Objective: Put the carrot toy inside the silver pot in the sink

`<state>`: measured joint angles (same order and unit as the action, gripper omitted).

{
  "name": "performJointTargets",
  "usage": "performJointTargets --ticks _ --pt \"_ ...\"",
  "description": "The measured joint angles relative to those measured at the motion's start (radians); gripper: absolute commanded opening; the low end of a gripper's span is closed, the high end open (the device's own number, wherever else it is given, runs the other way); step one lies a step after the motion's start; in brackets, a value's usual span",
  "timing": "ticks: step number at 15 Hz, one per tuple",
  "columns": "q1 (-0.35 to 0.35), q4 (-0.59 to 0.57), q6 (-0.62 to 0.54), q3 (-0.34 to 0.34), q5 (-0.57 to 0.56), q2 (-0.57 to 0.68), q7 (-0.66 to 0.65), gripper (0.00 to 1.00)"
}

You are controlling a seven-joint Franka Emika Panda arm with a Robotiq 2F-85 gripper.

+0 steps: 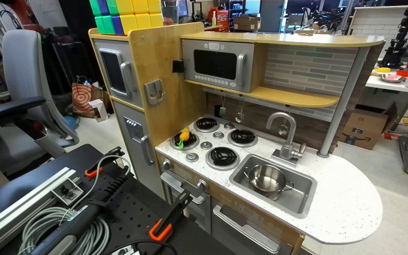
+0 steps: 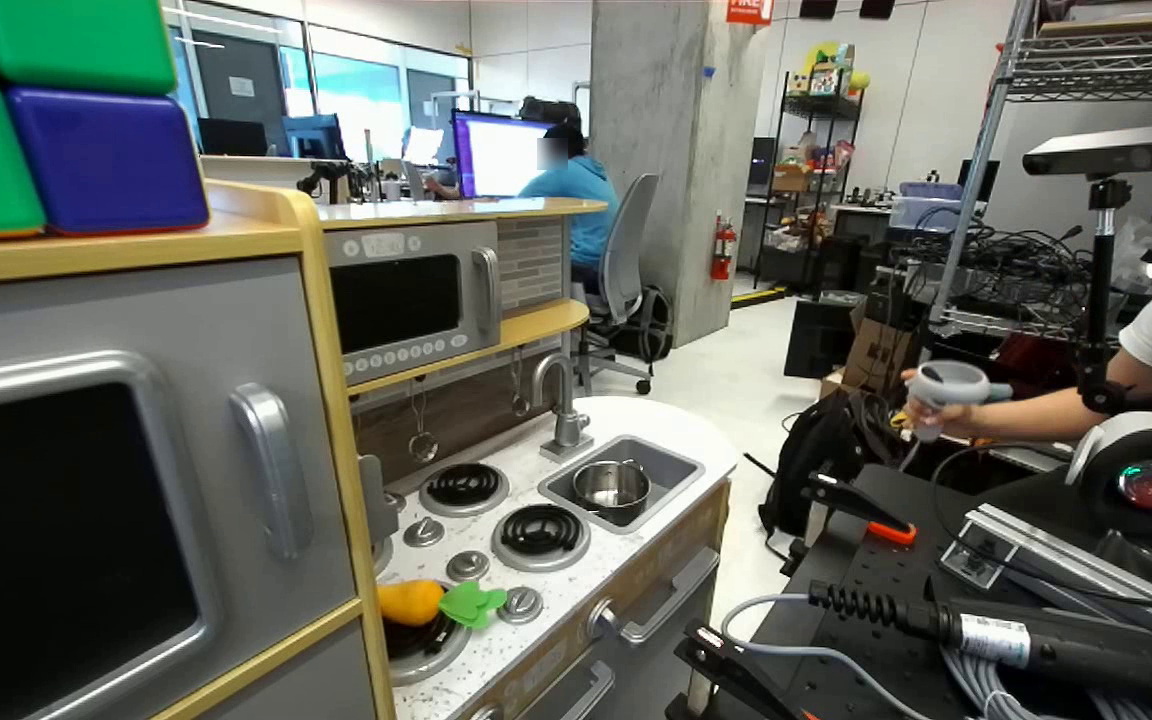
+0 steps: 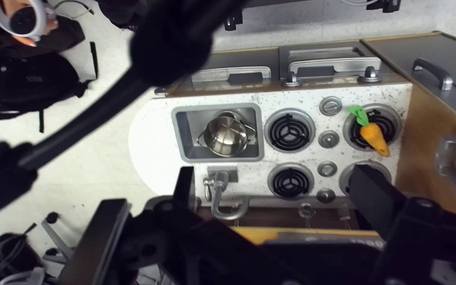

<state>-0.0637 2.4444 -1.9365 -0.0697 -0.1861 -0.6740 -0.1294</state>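
Carrot [image 3: 374,136]: lies across the front burner [image 3: 386,124], green leaves toward a knob [image 3: 330,106]; reaching for it looks like the step in hand.
Gripper [image 3: 271,182]: spread wide, pinching nothing; best centred over the orange body and turned to close across it, leaving the leaves alone. Only the wrist view shows it.
Panel [image 3: 418,158]: rises just beside that burner, so a straight-down approach seems safest.
Cabinet [image 2: 171,440]: in an exterior view its edge seems to cover the carrot's tip, which the wrist view shows whole.
Pot [image 3: 228,136]: mouth up in the sink [image 3: 188,146], well apart from the carrot; release should wait until the carrot is inside its rim.
Tap [image 1: 288,150]: its height beside the sink is plain in an exterior view, harder to judge from the wrist view; carry wide of it.
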Motion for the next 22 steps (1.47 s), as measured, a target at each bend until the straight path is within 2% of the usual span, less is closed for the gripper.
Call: performJointTargets --ticks 3,7,9,11,13,15,18,22 --pt "-0.037 0.045 -0.089 -0.071 -0.124 0.161 -0.147 1.00" --pt "-0.060 0.056 -0.163 -0.150 -0.402 0.418 -0.380 1.00" --pt "-0.049 0.032 -0.156 -0.166 -0.536 0.550 -0.507 1.00" --pt "-0.020 -0.020 -0.104 -0.162 -0.587 0.666 -0.550 1.00" --pt "-0.001 -0.057 -0.087 -0.151 -0.591 0.719 -0.555 1.00" --pt "0.024 -0.038 -0.142 -0.117 -0.592 0.703 -0.478 1.00" --pt "0.028 0.024 -0.250 -0.058 -0.598 0.606 -0.303 1.00" --pt "-0.002 0.081 -0.463 0.058 -0.711 0.509 -0.127 1.00"
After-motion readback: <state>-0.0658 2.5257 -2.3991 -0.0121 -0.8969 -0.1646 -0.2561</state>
